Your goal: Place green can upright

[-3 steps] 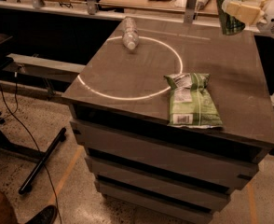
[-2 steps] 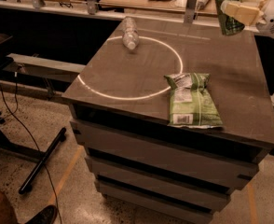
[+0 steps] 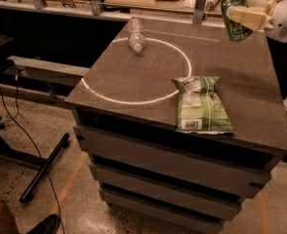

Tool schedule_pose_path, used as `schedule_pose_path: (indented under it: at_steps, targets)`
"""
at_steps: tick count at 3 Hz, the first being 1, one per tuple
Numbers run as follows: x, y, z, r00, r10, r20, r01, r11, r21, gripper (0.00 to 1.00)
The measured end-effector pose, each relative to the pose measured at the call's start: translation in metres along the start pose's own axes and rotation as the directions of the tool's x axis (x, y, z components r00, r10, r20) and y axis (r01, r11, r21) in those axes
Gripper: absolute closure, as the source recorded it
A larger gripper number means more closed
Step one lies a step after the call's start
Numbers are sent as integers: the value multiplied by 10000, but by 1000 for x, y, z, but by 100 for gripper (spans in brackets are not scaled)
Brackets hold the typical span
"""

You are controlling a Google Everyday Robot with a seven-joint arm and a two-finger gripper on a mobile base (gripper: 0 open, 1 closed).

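The green can (image 3: pixel 236 29) is dark green with lighter markings and hangs in the air above the back right corner of the dark table (image 3: pixel 133 82). My gripper (image 3: pixel 242 13) comes in from the right edge of the camera view and is shut on the can, its pale fingers (image 3: pixel 248 16) clamped across the can's upper part. The can is roughly upright, slightly tilted, and does not touch the tabletop.
A flat green snack bag (image 3: pixel 202 104) lies at the table's front right. A clear plastic bottle (image 3: pixel 136 34) lies on its side at the back, on a white circle (image 3: pixel 133 69) marked on the top. Benches stand behind, and a chair base (image 3: pixel 41 167) sits at the left on the floor.
The gripper with the can has shifted very slightly; the bag and bottle have not moved.
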State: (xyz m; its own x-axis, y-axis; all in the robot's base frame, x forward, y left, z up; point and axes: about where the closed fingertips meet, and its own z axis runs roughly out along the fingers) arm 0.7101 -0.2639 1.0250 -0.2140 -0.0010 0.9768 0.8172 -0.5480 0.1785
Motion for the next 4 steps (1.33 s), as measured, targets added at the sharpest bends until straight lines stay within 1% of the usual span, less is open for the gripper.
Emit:
schedule_pose_path:
  at_steps: [1, 2, 3, 4]
  targets:
    - [-18, -9, -3, 9990, -25, 449, 18, 9999, 159, 100]
    - [-29, -15, -7, 9968, -61, 798, 49, 9999, 152, 100]
    - [-39, -22, -8, 9910, -266, 1310, 234, 9994, 265, 100]
    - [-47, -30, -10, 9845, -346, 1720, 284, 9988, 387, 100]
